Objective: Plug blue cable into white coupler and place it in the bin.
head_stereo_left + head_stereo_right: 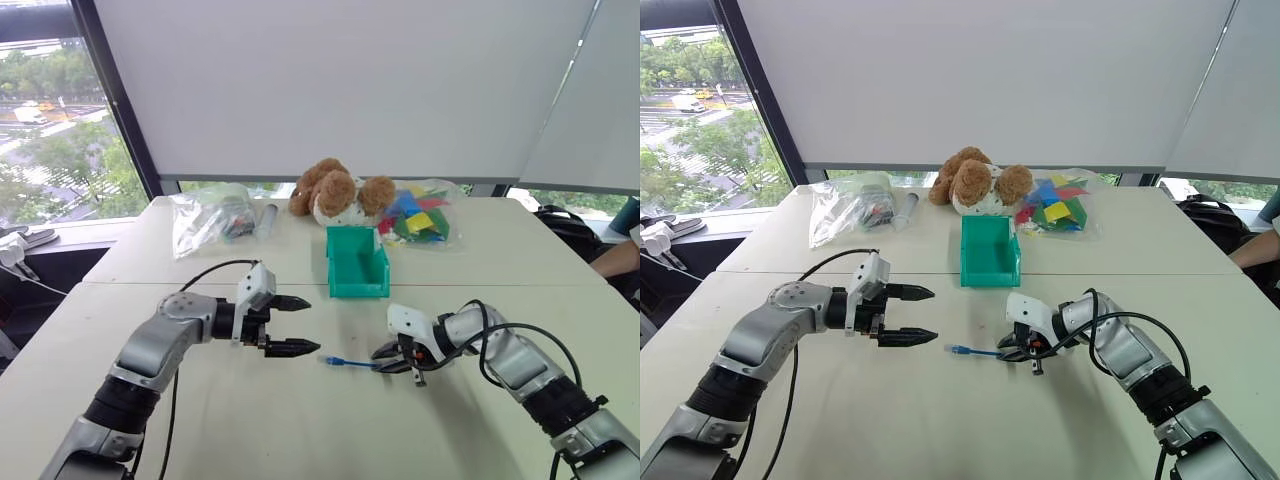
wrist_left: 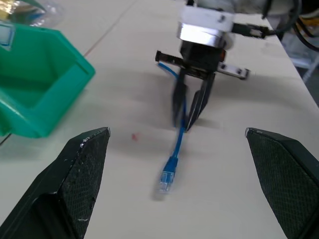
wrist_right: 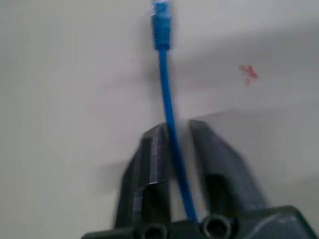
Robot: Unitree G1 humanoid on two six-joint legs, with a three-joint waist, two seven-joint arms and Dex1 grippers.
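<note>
The blue cable (image 1: 352,362) lies along the table between my two grippers, its clear plug (image 2: 166,180) pointing at the left one. My right gripper (image 1: 385,358) is down at the tabletop with the cable's other end running between its fingers (image 3: 149,164). Those fingers stand slightly apart, with a small gap beside the cord. My left gripper (image 1: 297,325) hovers wide open and empty, a short way left of the plug. The teal bin (image 1: 357,290) stands upright behind them, mid-table. The white coupler is out of view.
A teddy bear (image 1: 335,192) lies behind the bin. A bag of coloured pieces (image 1: 422,215) sits to its right, and a clear plastic bag (image 1: 208,218) lies at the back left. A person's arm (image 1: 618,258) shows at the right edge.
</note>
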